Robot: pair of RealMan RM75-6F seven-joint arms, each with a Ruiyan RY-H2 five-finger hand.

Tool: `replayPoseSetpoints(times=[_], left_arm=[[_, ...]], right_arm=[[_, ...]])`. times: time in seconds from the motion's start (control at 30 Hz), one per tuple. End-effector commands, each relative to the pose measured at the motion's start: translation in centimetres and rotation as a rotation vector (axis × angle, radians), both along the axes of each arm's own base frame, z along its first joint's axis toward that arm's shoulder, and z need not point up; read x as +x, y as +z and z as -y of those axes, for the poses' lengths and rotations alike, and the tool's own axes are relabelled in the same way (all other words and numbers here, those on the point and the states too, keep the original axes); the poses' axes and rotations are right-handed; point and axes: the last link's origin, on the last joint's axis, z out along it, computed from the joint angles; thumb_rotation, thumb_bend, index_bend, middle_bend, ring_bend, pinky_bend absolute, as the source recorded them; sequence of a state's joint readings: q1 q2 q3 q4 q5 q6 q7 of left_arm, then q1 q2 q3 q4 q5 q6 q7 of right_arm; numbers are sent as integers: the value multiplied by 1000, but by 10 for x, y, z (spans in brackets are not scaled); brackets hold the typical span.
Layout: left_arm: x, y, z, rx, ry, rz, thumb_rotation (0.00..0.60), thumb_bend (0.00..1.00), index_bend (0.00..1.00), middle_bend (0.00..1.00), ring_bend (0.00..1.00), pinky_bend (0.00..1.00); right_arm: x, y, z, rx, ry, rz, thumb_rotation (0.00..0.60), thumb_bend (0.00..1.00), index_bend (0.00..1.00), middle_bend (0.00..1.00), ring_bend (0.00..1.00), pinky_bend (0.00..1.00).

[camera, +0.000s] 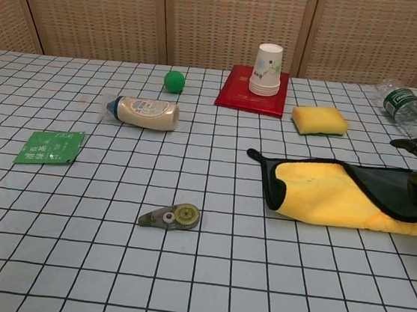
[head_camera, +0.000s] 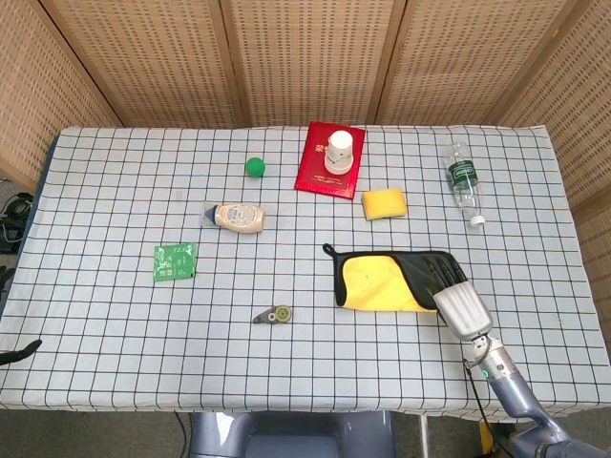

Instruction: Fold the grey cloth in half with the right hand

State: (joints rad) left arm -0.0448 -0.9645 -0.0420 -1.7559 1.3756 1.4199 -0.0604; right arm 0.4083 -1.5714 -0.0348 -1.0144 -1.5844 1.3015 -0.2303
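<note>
One robot hand [head_camera: 460,307] overlaps the grey cloth's [head_camera: 425,269] right edge.

Your cloth [head_camera: 387,280] lies flat on the checked table, right of centre. Yellow face shows over its left part, dark grey face folded over at the right and along the far edge. Small dark loop at far-left corner.
</note>
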Motion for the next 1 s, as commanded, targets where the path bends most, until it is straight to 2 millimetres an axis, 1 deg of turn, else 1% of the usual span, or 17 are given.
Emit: replayPoseSetpoints(times=[0.03,0.23,0.33,0.4,0.6,0.77,1.0], left_arm=[[0,0,0,0,0,-1,600,0,0,0,0,0],[0,0,0,-1,-1,-2,600,0,0,0,0,0],[0,0,0,-1,-2,-2,600,0,0,0,0,0],[0,0,0,-1,-1,-2,600,0,0,0,0,0],[0,-1,0,-3,-2,-3,600,0,0,0,0,0],[0,-1,0,-3,0,-4,600,0,0,0,0,0],[0,-2,-1,-4,3,-4,600,0,0,0,0,0]], right_arm=[[1,-2,1,3,4,-2,600,496,544,33,0,17],[2,-5,2,10,13,3,600,573,607,52,0,34],[4,-5,5,8,-2,34,600,639,626,60,0,40],[4,-5,8,7,-27,69,600,662,633,63,0,41],[10,-3,20,18,-124,182,600,677,650,68,0,43],[19,5,38,-11,-157,225,600,691,654,70,0,44],[24,16,59,-51,-216,266,600,691,657,72,0,44]])
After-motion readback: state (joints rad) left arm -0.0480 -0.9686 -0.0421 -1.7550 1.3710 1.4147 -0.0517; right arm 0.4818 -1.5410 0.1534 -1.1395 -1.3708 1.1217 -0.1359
